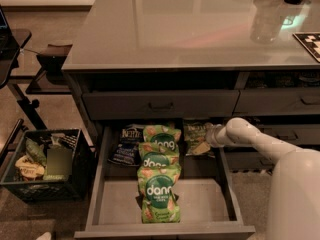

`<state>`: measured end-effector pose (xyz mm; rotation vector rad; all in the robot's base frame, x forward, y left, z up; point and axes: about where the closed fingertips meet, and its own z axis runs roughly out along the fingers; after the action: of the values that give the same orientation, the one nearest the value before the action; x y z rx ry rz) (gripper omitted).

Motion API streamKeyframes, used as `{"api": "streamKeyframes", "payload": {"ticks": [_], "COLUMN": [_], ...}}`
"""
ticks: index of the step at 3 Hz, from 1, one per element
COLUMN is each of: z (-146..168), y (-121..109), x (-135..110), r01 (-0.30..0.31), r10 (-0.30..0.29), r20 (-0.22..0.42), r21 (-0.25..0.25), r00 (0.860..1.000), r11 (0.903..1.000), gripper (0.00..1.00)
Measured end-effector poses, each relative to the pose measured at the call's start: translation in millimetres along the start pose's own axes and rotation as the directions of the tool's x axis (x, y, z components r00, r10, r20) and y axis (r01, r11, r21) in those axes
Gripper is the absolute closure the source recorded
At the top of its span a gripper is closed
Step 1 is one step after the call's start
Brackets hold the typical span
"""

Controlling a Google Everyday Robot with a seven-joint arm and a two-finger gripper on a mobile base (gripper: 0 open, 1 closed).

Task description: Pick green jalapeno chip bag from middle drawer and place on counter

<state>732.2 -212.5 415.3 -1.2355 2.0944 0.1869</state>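
Observation:
The middle drawer [200, 204] stands pulled open under the counter [200, 29]. The green jalapeno chip bag [196, 137], dull green with a pale label patch, lies at the drawer's back right. My gripper [210, 136] is at the end of the white arm that reaches in from the right, right at the bag's right edge. The wrist hides most of the fingers. Three bright green "dang" bags [159, 184] lie in a row down the drawer's middle, and a dark Kettle bag [127, 144] lies at the back left.
A black crate [45, 164] with snack bags stands on the floor at the left. A closed drawer [160, 104] with a bar handle sits above the open one. A clear container [267, 19] and a checkered board [310, 41] stand on the counter's right.

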Motion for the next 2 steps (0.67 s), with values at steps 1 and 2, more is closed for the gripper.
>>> {"api": "streamKeyframes", "payload": {"ticks": [1,2], "z": [12,24], "y": [-1,1], "x": [4,5], "r01": [-0.006,-0.006], "r10": [0.006,0.006], "r20": [-0.011,-0.019], "r21": [-0.012,-0.029], "r00": [1.0,1.0], "r11": [0.9999,0.9996], "gripper": [0.14,0.15]}}
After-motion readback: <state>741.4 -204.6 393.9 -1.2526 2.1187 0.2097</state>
